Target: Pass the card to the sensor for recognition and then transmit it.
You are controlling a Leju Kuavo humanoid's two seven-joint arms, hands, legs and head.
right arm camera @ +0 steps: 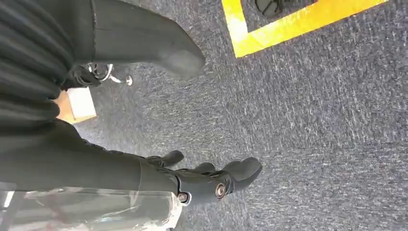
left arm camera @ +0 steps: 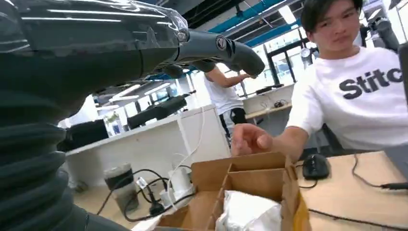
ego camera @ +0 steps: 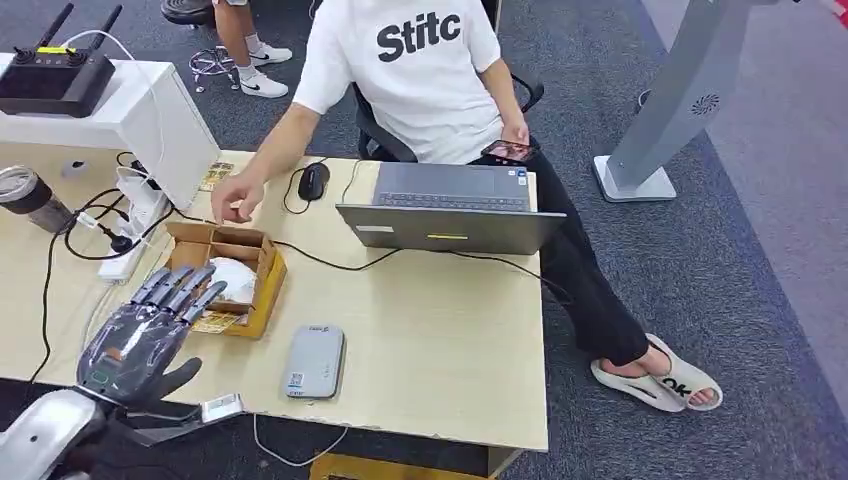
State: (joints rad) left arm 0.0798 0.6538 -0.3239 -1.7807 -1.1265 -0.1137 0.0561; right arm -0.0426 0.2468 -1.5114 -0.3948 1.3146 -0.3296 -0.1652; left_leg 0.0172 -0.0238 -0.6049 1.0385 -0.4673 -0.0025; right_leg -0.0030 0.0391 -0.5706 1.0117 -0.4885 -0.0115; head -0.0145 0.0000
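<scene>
Two hands are ours, and neither holds anything yet. Our left hand (ego camera: 150, 325) hovers with fingers stretched out and apart over the near edge of the cardboard box (ego camera: 225, 275) on the table (ego camera: 440, 340); our right hand (right arm camera: 211, 180) hangs empty over the carpet, fingers loosely curled. We judge we are at the very start: reaching for a card. What looks like a yellowish card (ego camera: 215, 321) lies flat in the box's near compartment, just beside our fingertips, though we cannot tell for sure. Next we need to lower the hand and pinch it by an edge, then carry it to the grey sensor (ego camera: 313, 361) lying near the box. A white crumpled bag (ego camera: 235, 278) crowds the box, a person's hand (ego camera: 236, 196) rests at its far rim, and a black cable (ego camera: 330, 262) runs past toward the laptop (ego camera: 450, 210).
</scene>
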